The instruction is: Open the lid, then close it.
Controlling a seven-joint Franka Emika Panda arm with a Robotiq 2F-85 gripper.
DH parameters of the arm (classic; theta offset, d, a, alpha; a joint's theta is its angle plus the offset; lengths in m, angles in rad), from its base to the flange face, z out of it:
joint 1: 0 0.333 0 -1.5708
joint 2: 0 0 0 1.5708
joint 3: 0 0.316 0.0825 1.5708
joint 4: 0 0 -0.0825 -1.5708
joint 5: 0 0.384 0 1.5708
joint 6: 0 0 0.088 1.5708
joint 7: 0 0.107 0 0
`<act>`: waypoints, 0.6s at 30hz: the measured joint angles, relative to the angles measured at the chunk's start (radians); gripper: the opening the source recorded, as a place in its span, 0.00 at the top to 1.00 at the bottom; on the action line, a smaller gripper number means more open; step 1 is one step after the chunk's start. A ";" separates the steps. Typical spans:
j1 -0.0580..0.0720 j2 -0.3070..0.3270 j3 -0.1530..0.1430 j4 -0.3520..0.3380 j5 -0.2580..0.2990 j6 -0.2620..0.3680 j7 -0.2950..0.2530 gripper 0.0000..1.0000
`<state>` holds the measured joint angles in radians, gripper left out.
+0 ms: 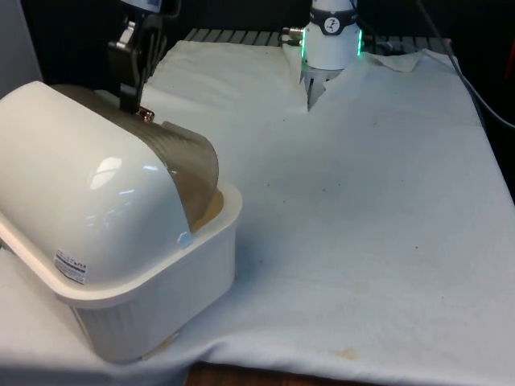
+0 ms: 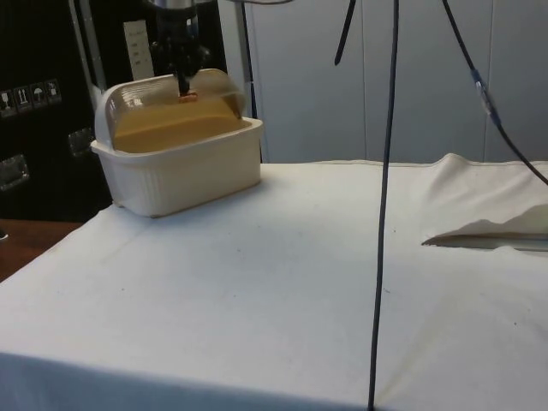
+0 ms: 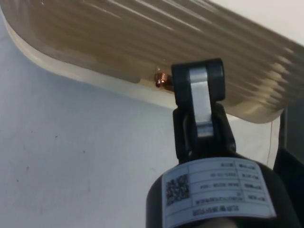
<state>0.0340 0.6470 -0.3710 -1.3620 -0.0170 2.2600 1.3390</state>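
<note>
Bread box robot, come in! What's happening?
Gripper at the copper knob on the ribbed lid. Bread box partly open. Nothing in the way.

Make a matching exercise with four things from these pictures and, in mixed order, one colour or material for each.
Things:
1. bread box
2. lid
3. knob
4. hand

Descriptions:
A. black
B. copper-coloured
C. cream white
D. see-through brown, ribbed

Pairs: 1-C, 2-D, 3-B, 4-A
</note>
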 measured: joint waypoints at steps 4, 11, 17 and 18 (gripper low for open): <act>0.006 0.000 0.000 0.000 0.000 -0.031 0.007 1.00; 0.010 0.004 0.004 -0.001 0.000 -0.072 0.018 1.00; 0.012 0.006 0.009 -0.001 0.000 -0.106 0.029 1.00; 0.013 0.005 0.009 -0.001 0.000 -0.113 0.030 1.00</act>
<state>0.0470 0.6520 -0.3620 -1.3630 -0.0170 2.1470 1.3690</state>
